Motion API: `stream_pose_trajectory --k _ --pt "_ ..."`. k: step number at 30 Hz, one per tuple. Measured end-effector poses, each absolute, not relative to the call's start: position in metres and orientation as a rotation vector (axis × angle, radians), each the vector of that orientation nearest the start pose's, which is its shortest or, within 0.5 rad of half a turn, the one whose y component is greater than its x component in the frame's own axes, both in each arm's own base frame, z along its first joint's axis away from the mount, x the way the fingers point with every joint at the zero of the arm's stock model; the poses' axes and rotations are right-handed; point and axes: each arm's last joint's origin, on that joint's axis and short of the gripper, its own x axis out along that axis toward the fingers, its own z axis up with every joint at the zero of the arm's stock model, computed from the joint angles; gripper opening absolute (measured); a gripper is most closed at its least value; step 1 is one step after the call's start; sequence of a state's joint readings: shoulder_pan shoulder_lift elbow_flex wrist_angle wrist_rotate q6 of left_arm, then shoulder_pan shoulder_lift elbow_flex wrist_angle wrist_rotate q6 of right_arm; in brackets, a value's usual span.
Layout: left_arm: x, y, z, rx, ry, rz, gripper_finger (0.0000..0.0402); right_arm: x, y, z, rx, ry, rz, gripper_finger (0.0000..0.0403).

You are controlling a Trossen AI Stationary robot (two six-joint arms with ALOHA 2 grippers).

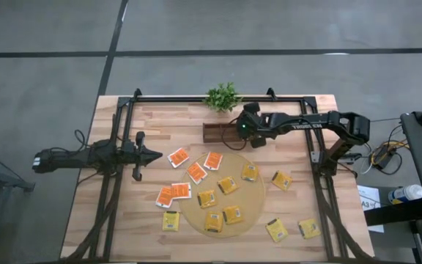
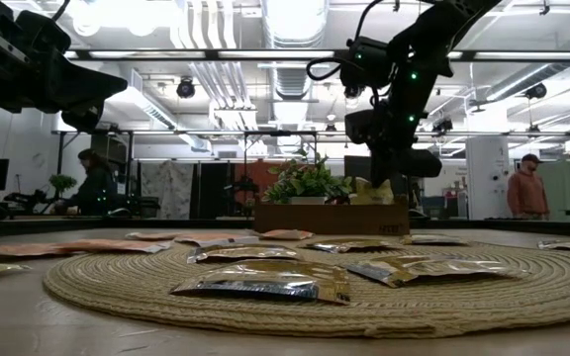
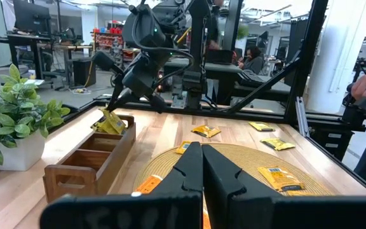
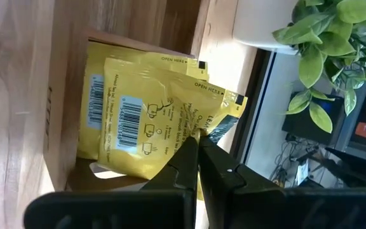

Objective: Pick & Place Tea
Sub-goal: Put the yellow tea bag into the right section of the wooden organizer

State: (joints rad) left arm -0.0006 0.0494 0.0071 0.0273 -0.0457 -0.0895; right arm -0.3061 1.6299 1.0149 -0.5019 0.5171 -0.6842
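Now right gripper [image 4: 197, 147] over wooden tray [image 1: 218, 133] near table's far edge, fingers pinching yellow tea packet [image 4: 164, 121] above its end compartment, for lowering onto packets already there; left gripper [image 1: 154, 155] waits at left edge, fingers pressed together; remaining tea packets [image 1: 228, 185] scattered on round woven mat [image 1: 257, 198] and bare table.

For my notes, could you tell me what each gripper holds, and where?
The right gripper pinches a yellow tea packet by its edge, over the wooden box. The left gripper holds nothing.
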Motion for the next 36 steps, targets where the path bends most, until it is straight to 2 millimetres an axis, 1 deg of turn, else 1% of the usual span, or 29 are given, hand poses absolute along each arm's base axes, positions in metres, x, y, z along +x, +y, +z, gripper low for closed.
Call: stream_pose_trajectory --k 11,14,19,23,27,30,32,34,36 --pt "0.100 0.001 0.165 -0.089 0.013 0.045 0.0000 0.293 -0.107 0.192 -0.695 1.345 -0.317 0.0008" --pt "0.100 0.001 0.165 -0.089 0.013 0.045 0.0000 0.292 -0.106 0.190 -0.656 1.335 -0.293 0.0015" --pt "0.100 0.001 0.165 -0.089 0.013 0.046 0.0000 0.291 -0.105 0.189 -0.595 1.330 -0.297 0.0052" --pt "0.100 0.001 0.165 -0.089 0.012 0.046 0.0000 0.291 -0.106 0.189 -0.607 1.340 -0.323 0.0085" --pt "0.100 0.001 0.165 -0.089 0.012 0.046 0.0000 0.292 -0.107 0.191 -0.615 1.339 -0.346 0.0110" --pt "0.100 0.001 0.165 -0.089 0.013 0.046 0.0000 0.294 -0.108 0.199 -0.621 1.318 -0.365 0.0123" --pt "0.100 0.001 0.165 -0.089 0.013 0.046 0.0000 0.296 -0.107 0.208 -0.644 1.299 -0.404 0.0129" --pt "0.100 0.001 0.165 -0.089 0.013 0.045 0.0000 0.296 -0.105 0.223 -0.672 1.267 -0.451 0.0133" --pt "0.100 0.001 0.165 -0.089 0.012 0.046 0.0000 0.296 -0.101 0.241 -0.662 1.221 -0.492 0.0134"
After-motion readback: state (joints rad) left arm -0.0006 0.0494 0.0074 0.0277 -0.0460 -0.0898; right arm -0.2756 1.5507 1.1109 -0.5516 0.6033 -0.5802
